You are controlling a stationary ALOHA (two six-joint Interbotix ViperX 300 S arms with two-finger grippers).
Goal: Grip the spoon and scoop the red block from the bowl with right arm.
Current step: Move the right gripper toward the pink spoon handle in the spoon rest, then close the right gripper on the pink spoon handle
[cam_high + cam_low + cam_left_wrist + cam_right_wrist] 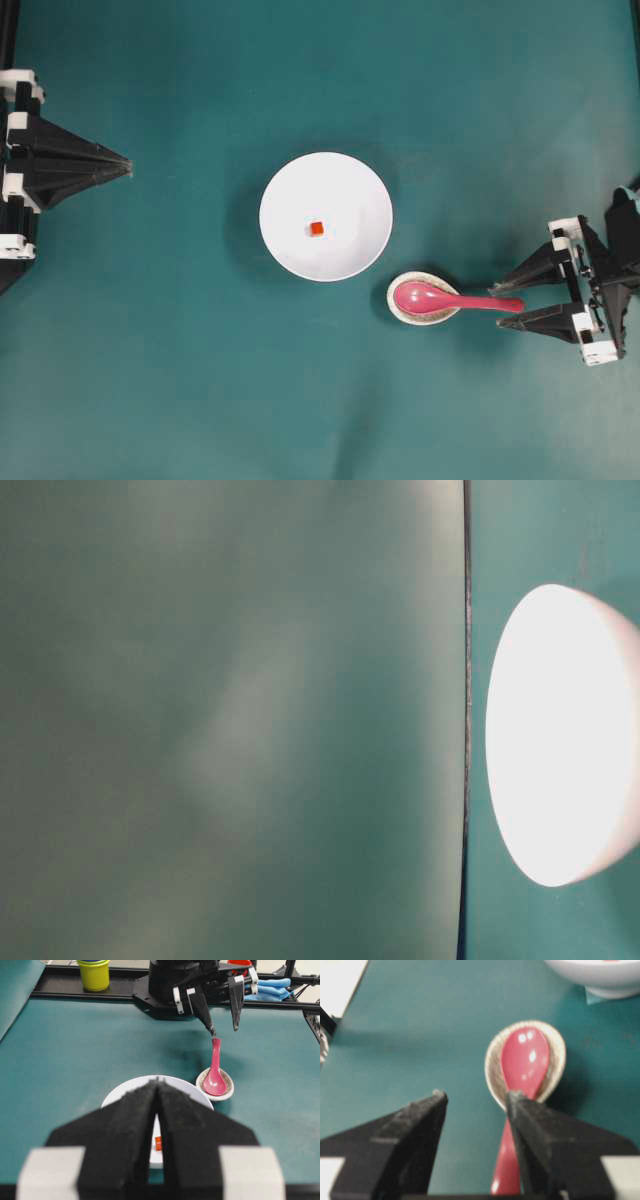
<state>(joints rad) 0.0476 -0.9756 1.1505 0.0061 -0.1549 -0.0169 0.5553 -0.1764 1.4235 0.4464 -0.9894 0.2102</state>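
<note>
Misalignment is the risk: the right tool stands wide open and empty, the spoon handle nearer one finger, not centred. Closing could tip the spoon off the speckled dish, while the red block waits in the bowl; the left tool is closed, empty.

No legible text, labels, brands, numbers or signs in any view, bowl, spoon, small dish and counter all unmarked

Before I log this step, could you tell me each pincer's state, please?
Left pincer: closed, empty.
Right pincer: open, around the spoon handle, not gripping.
</note>
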